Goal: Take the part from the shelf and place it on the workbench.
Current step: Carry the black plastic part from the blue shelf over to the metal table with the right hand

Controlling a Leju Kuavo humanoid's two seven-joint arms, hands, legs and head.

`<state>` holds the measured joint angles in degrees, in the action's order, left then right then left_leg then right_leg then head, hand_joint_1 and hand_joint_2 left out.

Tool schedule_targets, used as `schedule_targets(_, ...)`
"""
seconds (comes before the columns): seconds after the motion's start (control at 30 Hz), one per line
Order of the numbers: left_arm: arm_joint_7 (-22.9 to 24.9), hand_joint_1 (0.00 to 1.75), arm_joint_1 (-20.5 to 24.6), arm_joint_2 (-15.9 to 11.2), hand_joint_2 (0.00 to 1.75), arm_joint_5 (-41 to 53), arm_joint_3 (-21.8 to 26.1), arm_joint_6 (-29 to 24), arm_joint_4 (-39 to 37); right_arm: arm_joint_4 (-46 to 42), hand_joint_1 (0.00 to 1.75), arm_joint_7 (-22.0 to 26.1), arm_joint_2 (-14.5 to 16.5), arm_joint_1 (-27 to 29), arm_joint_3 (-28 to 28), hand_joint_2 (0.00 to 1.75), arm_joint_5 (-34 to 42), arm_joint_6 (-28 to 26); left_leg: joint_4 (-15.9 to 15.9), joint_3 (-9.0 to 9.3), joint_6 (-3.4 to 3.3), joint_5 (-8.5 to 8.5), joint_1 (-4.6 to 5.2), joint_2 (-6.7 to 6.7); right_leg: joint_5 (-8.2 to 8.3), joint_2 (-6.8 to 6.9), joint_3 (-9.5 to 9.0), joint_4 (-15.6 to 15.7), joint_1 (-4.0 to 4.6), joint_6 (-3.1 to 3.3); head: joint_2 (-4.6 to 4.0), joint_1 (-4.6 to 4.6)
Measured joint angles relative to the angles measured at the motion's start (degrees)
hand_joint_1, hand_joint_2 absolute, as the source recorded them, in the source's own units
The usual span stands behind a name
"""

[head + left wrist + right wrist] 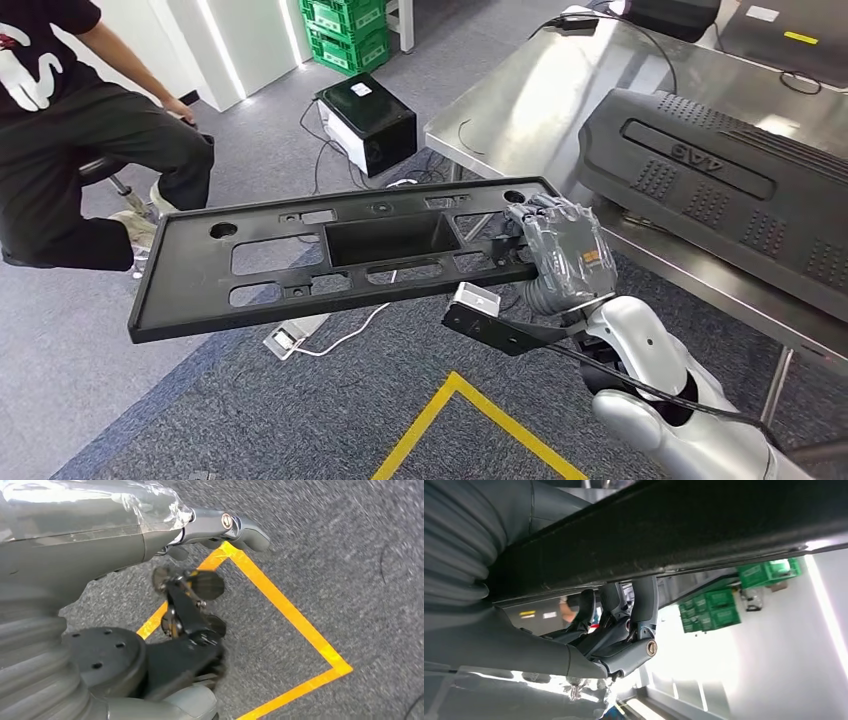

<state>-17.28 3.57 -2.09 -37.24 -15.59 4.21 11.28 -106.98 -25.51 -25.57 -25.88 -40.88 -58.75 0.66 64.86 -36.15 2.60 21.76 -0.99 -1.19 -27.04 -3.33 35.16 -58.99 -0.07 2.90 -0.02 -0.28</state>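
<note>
The part (300, 265) is a long flat black plastic panel with several cut-outs. It hangs level in the air over the floor, left of the workbench (530, 100). My right hand (562, 250) grips its right end, fingers wrapped over the edge. From the right wrist view the part (684, 535) runs as a dark bar across my right hand (624, 630), whose fingers (644, 600) curl down against its top side. My left hand (186, 605) hangs over the grey carpet with nothing in it, thumb and dark fingers apart.
A big black ribbed cover (720, 180) lies on the steel workbench's right side; its near left corner is bare metal. A person (80, 130) sits at the left. A black box (370, 120) and green crates (345, 30) stand beyond. Yellow tape (470, 400) marks the floor.
</note>
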Motion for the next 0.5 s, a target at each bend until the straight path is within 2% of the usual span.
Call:
schedule_targets(0.03,0.0,0.00,0.0,0.0,1.75,0.0,-0.1,0.0,0.0,0.0,1.75,0.1,0.0,0.0,0.0,1.75,0.0,0.0,-3.1,1.21,-0.16,-1.15,-0.06,-0.75,-0.07,-0.49,0.12,-0.2,0.01,-0.21,0.00,-0.12)
schedule_targets(0.1,0.0,0.00,0.0,0.0,1.75,-0.1,-0.2,0.0,0.0,0.2,1.75,0.2,0.1,0.0,0.0,1.75,-0.1,-0.1,-5.5,1.98,-0.47,-1.48,0.05,-1.41,-0.04,-1.29,0.37,-0.2,-0.07,-0.80,0.00,-0.07)
schedule_targets(0.17,0.0,0.00,0.1,0.0,1.75,-0.2,-0.4,0.0,0.0,0.3,1.75,0.2,0.1,0.0,0.0,1.75,-0.1,-0.1,-6.0,2.18,-1.02,-1.76,0.06,-0.59,-0.04,-1.57,0.47,-0.2,-0.26,-1.44,0.00,0.07)
schedule_targets(0.2,0.0,0.00,0.2,0.0,1.75,-0.2,-0.4,0.0,0.0,0.3,1.75,0.2,0.1,0.0,0.1,1.75,-0.1,-0.2,-6.4,2.36,-1.39,-1.99,-0.04,-0.19,-0.57,-0.94,0.75,-0.9,-0.24,-1.74,0.00,0.24)
schedule_targets(0.23,0.0,0.00,0.2,0.0,1.75,-0.2,-0.4,0.0,0.0,0.4,1.75,0.2,0.1,0.0,0.1,1.75,-0.1,-0.3,-6.8,2.52,-1.69,-2.20,-0.14,0.24,-1.68,0.03,1.50,-2.6,-0.21,-2.02,0.00,0.56)
schedule_targets(0.3,0.0,0.00,0.1,0.0,1.75,-0.3,-0.5,0.0,0.0,0.5,1.75,0.2,0.1,0.0,0.2,1.75,-0.1,-0.5,-7.1,2.67,-2.00,-2.35,-0.12,1.01,-5.12,2.13,4.48,-9.0,-0.34,-2.55,0.00,1.29)
schedule_targets(0.33,0.0,0.00,0.1,0.0,1.75,-0.3,-0.5,0.0,0.0,0.6,1.75,0.2,0.1,0.2,0.2,1.75,-0.1,-0.6,-7.1,2.67,-2.04,-2.33,-0.09,1.44,-6.54,2.57,6.21,-12.6,-0.49,-2.78,0.00,1.55)
schedule_targets(0.37,0.0,0.00,0.0,0.0,1.75,-0.3,-0.5,0.0,0.0,0.6,1.75,0.2,0.1,0.3,0.2,1.75,-0.1,-0.7,-7.1,2.67,-2.04,-2.27,-0.09,1.87,-7.10,2.78,7.36,-14.9,-0.65,-2.96,0.00,1.75)
schedule_targets(0.4,0.0,0.00,0.0,0.0,1.75,-0.3,-0.6,0.0,0.0,0.7,1.75,0.2,0.1,0.4,0.2,1.75,-0.1,-0.7,-7.0,2.69,-1.98,-2.16,-0.11,2.28,-6.60,2.91,7.54,-15.2,-0.77,-3.09,0.00,1.99)
schedule_targets(0.43,0.0,0.00,0.0,0.0,1.75,-0.3,-0.6,0.0,0.0,0.8,1.75,0.2,0.1,0.4,0.2,1.75,-0.1,-0.7,-6.8,2.73,-1.87,-2.02,-0.16,2.67,-5.16,3.09,6.64,-13.4,-0.87,-3.18,0.00,2.24)
schedule_targets(0.5,0.0,0.00,0.1,0.0,1.75,-0.4,-0.7,0.0,0.0,0.9,1.75,0.2,0.1,0.4,0.2,1.75,-0.1,-0.8,-6.5,2.88,-1.46,-1.59,-0.17,3.38,-1.65,4.29,2.78,-5.7,-0.78,-3.06,0.00,2.80)
